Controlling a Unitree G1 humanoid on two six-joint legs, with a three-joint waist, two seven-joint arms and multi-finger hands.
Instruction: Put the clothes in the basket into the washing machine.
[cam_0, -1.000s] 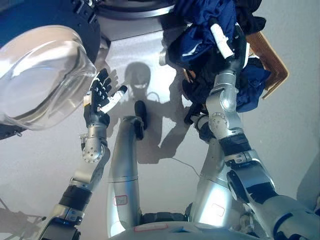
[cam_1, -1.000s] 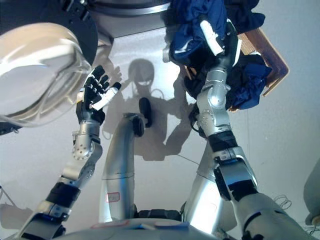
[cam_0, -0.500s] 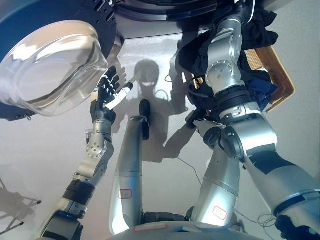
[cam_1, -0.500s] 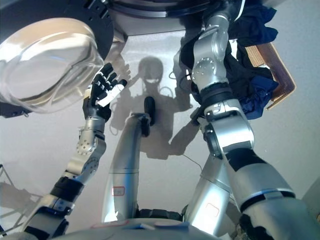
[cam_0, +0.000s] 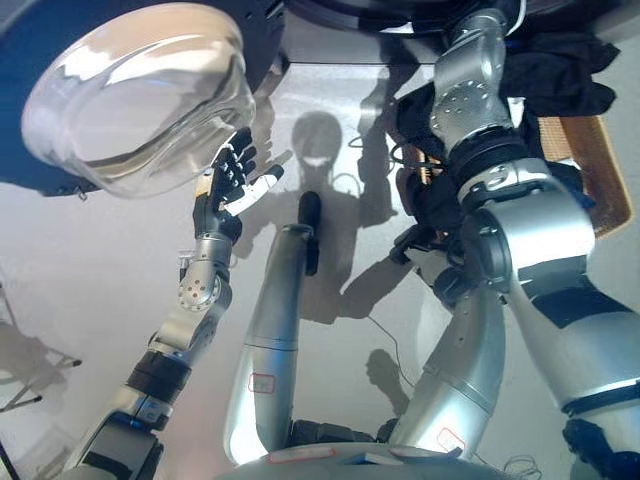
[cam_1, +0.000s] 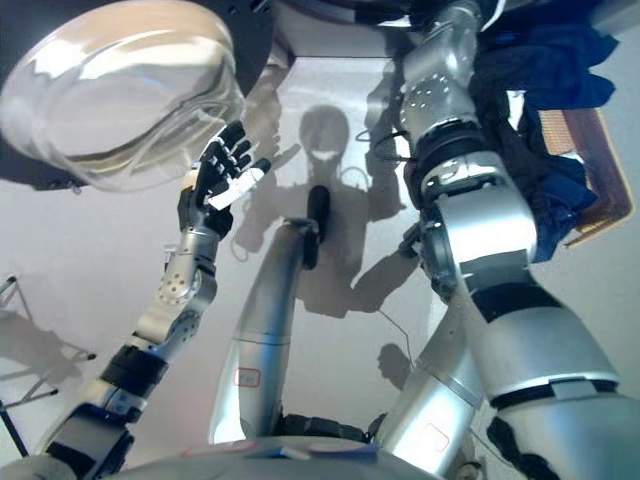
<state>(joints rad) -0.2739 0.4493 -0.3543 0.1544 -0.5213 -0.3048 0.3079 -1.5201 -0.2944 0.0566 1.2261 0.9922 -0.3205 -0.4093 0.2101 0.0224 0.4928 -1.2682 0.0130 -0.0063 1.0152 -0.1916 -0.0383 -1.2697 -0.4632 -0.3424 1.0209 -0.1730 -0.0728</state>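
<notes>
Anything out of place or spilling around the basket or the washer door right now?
One thing: dark blue clothes hang over the near rim of the wicker basket rather than lying inside. I see none on the floor. The washer door stands open, the left hand open beside it.

No readable text, label or number anywhere — the print is too small to read.

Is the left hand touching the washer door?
Cannot tell. In both eye views the left hand's straight fingers overlap the lower edge of the glass door, but neither view shows plain contact or a gap.
</notes>
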